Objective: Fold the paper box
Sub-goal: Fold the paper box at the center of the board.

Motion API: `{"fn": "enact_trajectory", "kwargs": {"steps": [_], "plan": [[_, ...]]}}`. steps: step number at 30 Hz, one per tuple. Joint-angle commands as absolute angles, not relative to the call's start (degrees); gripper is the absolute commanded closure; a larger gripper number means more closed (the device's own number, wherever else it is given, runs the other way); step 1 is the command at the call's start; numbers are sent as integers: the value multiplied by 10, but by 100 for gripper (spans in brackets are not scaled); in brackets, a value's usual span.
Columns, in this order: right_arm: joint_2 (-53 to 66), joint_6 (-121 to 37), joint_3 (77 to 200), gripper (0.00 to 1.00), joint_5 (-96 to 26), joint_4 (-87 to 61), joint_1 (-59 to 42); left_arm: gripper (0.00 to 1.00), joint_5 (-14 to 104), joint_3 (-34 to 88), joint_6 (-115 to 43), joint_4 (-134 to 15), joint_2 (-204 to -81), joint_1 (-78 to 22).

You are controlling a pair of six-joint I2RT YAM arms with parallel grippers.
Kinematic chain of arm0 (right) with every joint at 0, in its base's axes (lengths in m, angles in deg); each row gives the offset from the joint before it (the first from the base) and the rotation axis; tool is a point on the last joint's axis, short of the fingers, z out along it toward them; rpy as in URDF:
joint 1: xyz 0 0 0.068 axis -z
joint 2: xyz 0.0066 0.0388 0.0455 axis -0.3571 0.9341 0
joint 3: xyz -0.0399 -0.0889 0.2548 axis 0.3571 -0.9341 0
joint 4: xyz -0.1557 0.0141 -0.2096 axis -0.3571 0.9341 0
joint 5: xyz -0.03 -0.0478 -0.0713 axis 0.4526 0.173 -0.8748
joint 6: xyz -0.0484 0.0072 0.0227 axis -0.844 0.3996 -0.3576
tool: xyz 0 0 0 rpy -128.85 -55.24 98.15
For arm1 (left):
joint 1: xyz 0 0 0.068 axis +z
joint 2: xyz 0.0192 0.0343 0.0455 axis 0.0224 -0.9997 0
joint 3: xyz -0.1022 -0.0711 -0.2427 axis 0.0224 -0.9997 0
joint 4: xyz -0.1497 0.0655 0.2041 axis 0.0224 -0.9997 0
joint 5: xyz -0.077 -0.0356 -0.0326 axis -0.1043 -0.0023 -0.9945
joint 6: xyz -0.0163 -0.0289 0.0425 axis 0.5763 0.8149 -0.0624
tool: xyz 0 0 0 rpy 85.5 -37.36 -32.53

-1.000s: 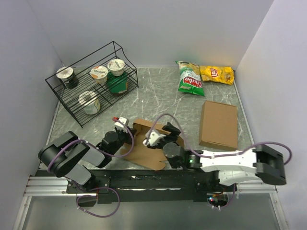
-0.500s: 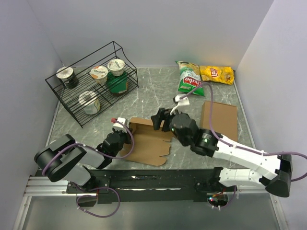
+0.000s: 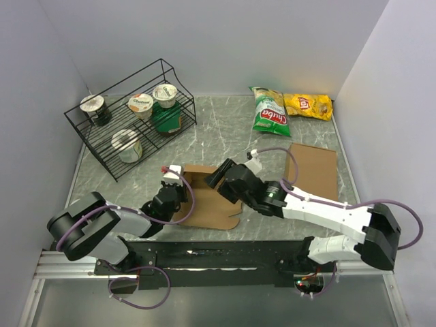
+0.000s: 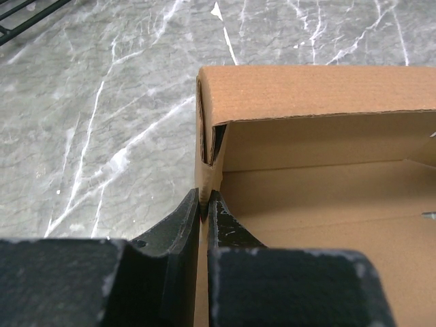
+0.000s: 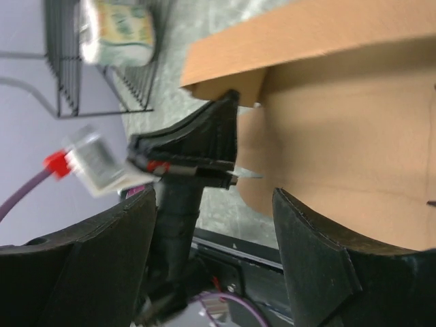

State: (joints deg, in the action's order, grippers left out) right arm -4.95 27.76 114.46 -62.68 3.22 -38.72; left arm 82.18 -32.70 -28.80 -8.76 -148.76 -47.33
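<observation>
— Squeezing a side wall of the paper box [image 3: 211, 208] tight with the left gripper [image 4: 203, 204], down on the table [image 3: 225, 133].
— Holding the right gripper [image 5: 214, 193] wide apart, hanging over the box, grabbing nothing.

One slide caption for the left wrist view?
Left gripper pinching a raised wall of the paper box on a marble table.

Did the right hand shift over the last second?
Yes. The right hand moved sideways over the paper box, slightly away from the green chip bag, which stayed put.
</observation>
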Motion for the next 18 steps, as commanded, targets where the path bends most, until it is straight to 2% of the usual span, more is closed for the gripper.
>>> {"fn": "enact_trajectory", "kwargs": {"steps": [1,9,18], "plan": [[-22,397,1147,25,-656,30,-384,91,846,-310,-281,-73,-1491,-483],[35,444,1177,28,-722,31,-366,91,856,-315,-285,-53,-1500,-496],[87,412,1204,33,-777,-11,-351,91,859,-320,-288,-31,-1516,-503]]}}
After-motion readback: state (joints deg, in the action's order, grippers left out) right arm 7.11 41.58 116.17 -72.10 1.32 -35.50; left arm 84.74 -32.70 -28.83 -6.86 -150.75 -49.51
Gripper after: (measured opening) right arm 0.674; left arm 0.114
